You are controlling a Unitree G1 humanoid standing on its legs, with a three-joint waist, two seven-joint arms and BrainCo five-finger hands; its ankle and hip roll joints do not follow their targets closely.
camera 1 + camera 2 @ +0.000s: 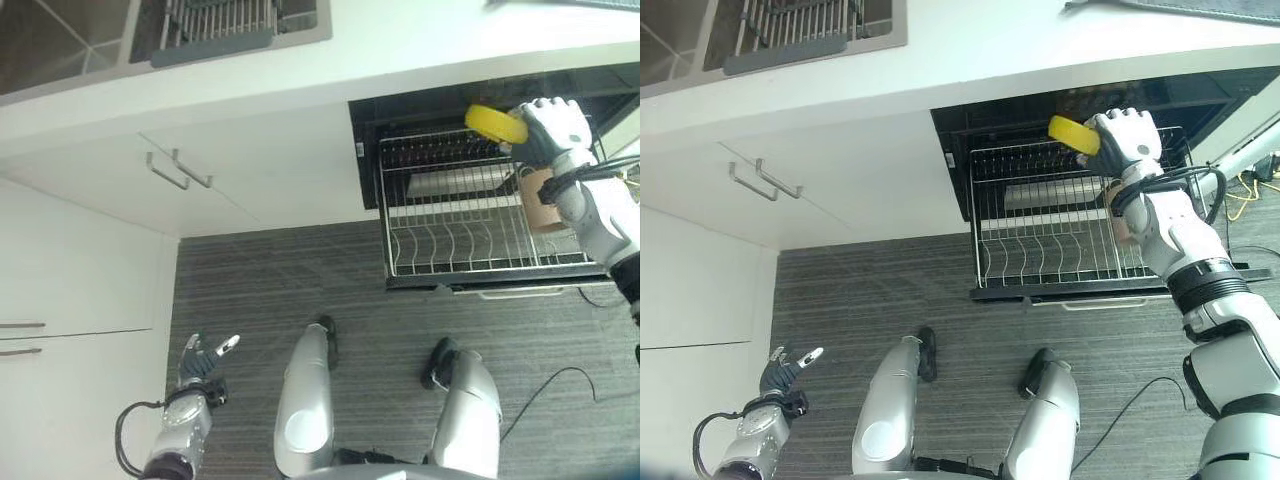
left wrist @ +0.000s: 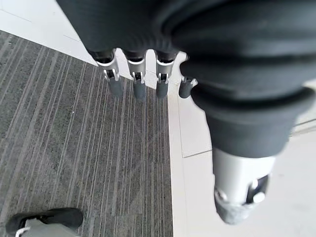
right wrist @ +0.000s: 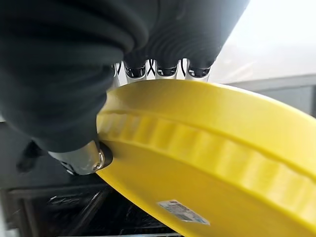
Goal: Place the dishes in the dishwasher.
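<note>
Yellow plate [image 1: 496,122] sits in the right hand [image 1: 553,128], held above the far right part of the dishwasher rack [image 1: 470,212], close under the edge of the white bench [image 1: 400,50]. In the right wrist view the plate [image 3: 212,163] shows its ridged underside and a small sticker, with the thumb [image 3: 81,155] pressed against its rim and the fingers [image 3: 163,69] behind the same stretch of rim, so the hand pinches it firmly. The wire rack is pulled out of the open dishwasher [image 1: 1080,105] over the grey striped floor [image 1: 260,290], and its rows of upright tines stand bare near its front. A brown object [image 1: 541,200] lies in the right part of the rack, partly behind the right arm; what it is cannot be told. The left hand [image 1: 203,362] hangs low at the near left, by the white cabinet fronts [image 1: 80,280], its fingers [image 2: 138,81] straight and spread with nothing in them. Two bar handles [image 1: 178,168] sit on the cabinet door left of the dishwasher, and a dish drainer [image 1: 215,25] rests in the sink at the far left of the bench.
</note>
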